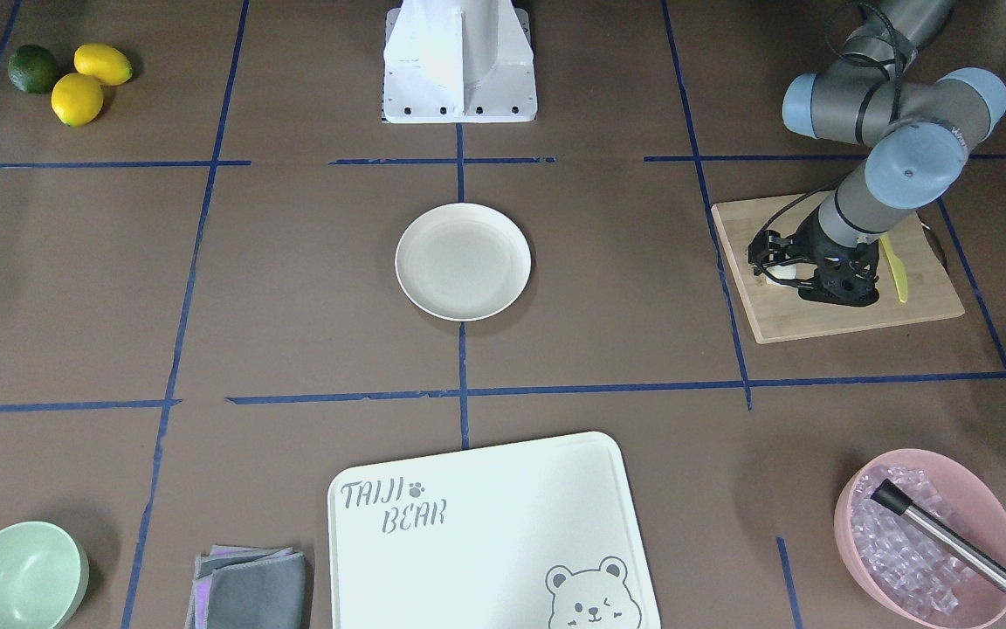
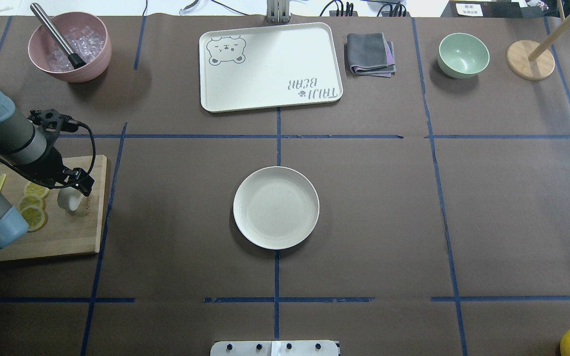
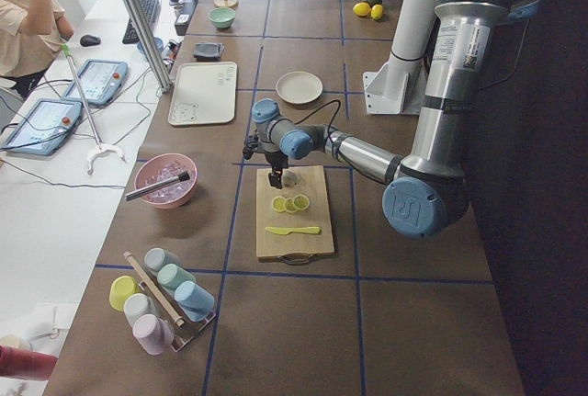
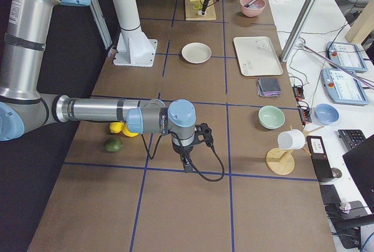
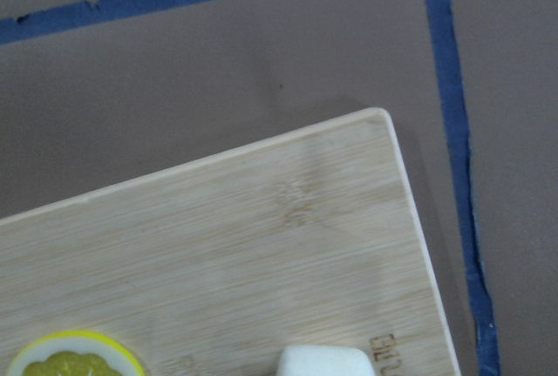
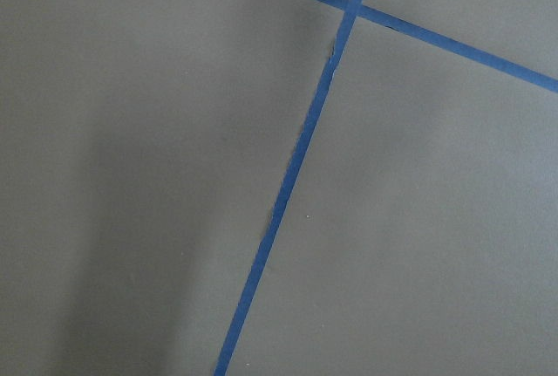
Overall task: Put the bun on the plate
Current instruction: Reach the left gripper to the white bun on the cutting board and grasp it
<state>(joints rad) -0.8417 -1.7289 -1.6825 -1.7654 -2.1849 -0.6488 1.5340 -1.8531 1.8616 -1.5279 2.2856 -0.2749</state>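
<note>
Bun [image 2: 69, 200] sat on the board [image 1: 852, 319] at the left end of your table [image 2: 364, 222], close to the board's edge that faced the plate [image 1: 463, 261]. Lemon slices [image 2: 32, 205] lay just beside the bun on its other side, and a yellow knife [image 1: 896, 266] lay on the board beyond them. In the front view you could see the left gripper [image 1: 782, 266] low over the board, pointing down, with its fingers on either side of the bun. I could not tell you whether the fingers pressed on the bun or stood off it. Your left wrist camera showed the bun's top edge at the bottom of the frame, part of one slice at lower left, and the board's rounded corner against the brown table. The plate lay at the table's centre, on a line of blue tape [image 2: 276, 143], well apart from the bun, and the bun was not yet on it. The right gripper [image 4: 187, 163] hung pointing down well above the table at the right end, near two lemons [image 4: 120, 128] and a lime [image 4: 113, 144]. You had it only in the side view, so I could not tell whether it was wide or narrow. Its wrist camera showed bare table and crossing tape.
</note>
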